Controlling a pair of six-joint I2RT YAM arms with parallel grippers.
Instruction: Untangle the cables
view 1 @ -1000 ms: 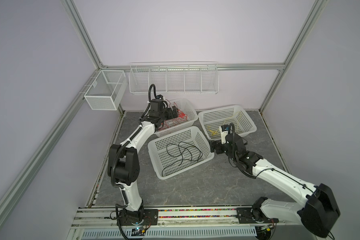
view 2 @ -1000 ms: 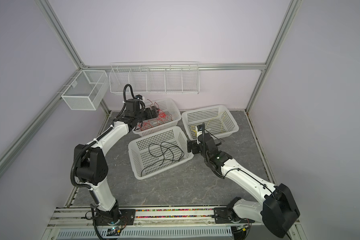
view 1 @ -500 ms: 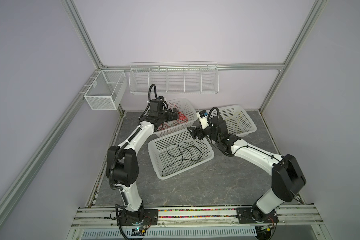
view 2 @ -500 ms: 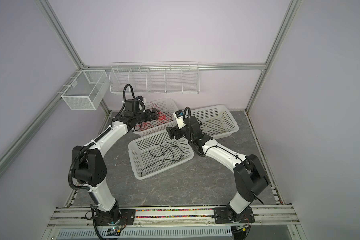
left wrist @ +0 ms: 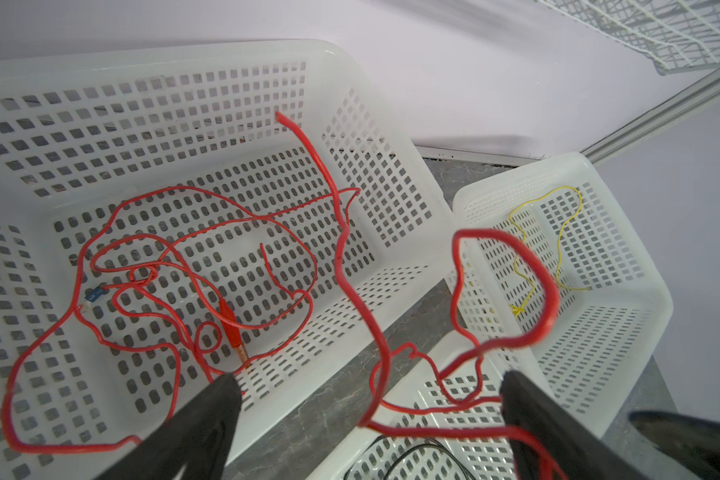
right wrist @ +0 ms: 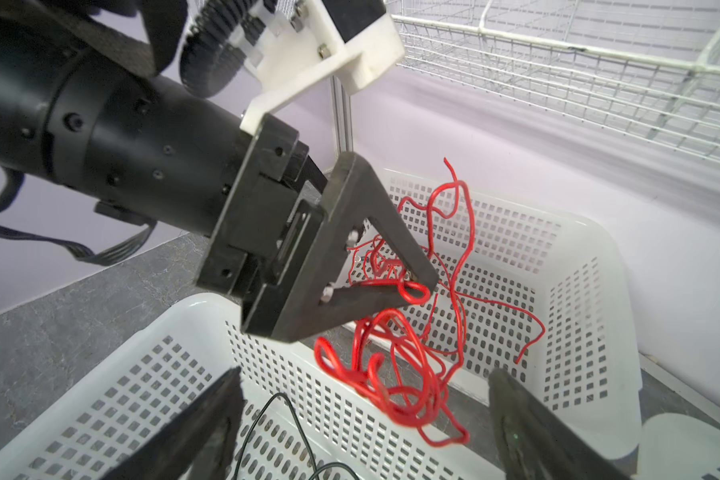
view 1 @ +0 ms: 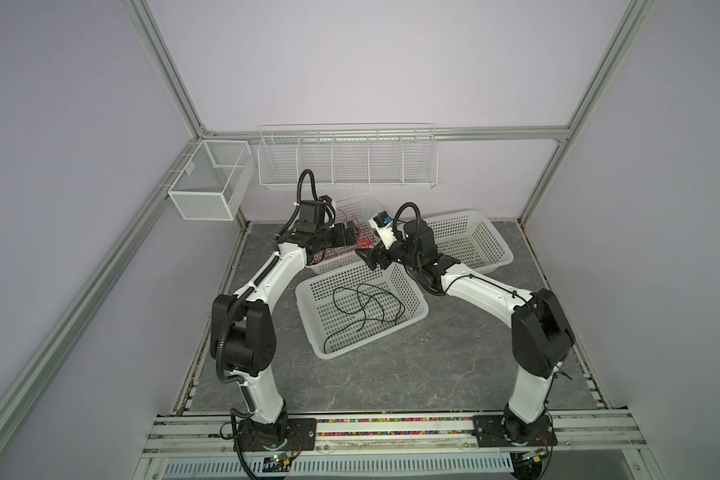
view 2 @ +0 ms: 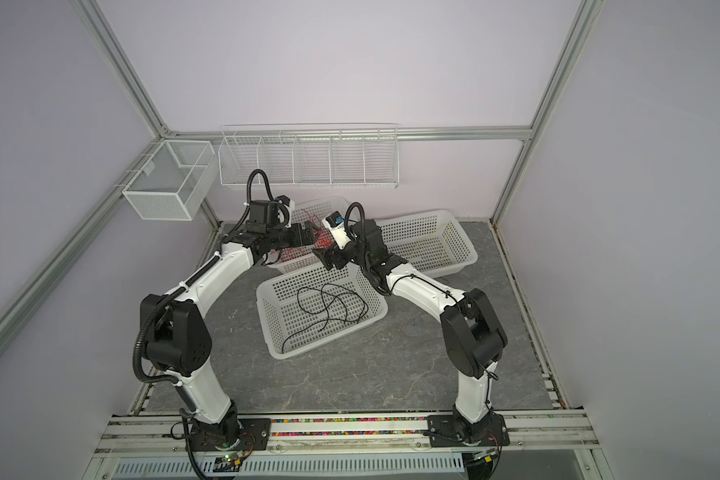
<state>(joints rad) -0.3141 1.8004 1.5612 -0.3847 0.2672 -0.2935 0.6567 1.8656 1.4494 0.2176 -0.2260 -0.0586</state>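
Observation:
A tangle of red cables (right wrist: 395,374) hangs from one finger of my left gripper (left wrist: 368,376), looped over its tip, above the gap between the back basket (view 1: 358,201) and the front basket (view 1: 321,345). The left jaws stand wide open in the left wrist view. More red cables (left wrist: 208,257) lie in the back basket. My right gripper (right wrist: 364,374) is open just in front of the hanging tangle, with nothing between its fingers. Black cables (view 1: 366,305) lie in the front basket. A yellow cable (left wrist: 524,266) lies in the right basket (view 1: 499,257).
A white wire shelf (view 1: 346,158) hangs on the back wall. A mesh box (view 1: 208,178) is fixed to the left frame rail. The three baskets stand close together on the grey floor (view 1: 391,374). In both top views the two grippers (view 2: 310,232) (view 2: 321,255) nearly meet.
My right arm has swung left from the right basket to the far edge of the front basket, close to the left gripper. The left gripper has shifted slightly toward the front basket.

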